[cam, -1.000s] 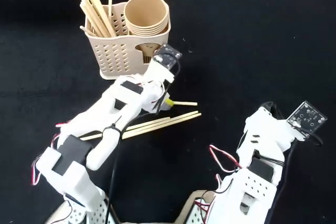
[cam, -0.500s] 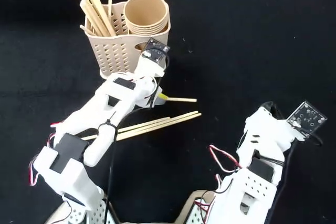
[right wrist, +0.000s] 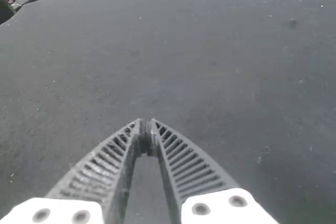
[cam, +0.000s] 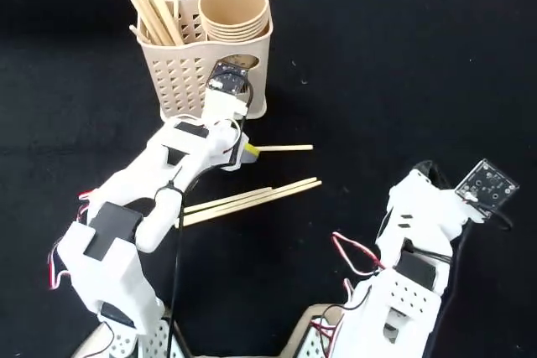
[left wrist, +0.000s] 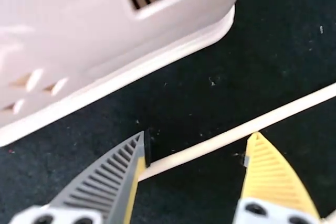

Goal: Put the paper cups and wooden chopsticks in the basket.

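High view: bright, even light from above. Black cloth [cam: 403,81] stays dark, hardly any shadows on it. White arm [cam: 143,194] shines, no hard glare. Inside of paper cups [cam: 233,6] well lit. Left wrist view: basket [left wrist: 94,30] wall at 11 o'clock very bright, washed out. Chopstick [left wrist: 236,129] pale against dark cloth. Right wrist view: cloth looks grey, white glow in 11 o'clock corner.
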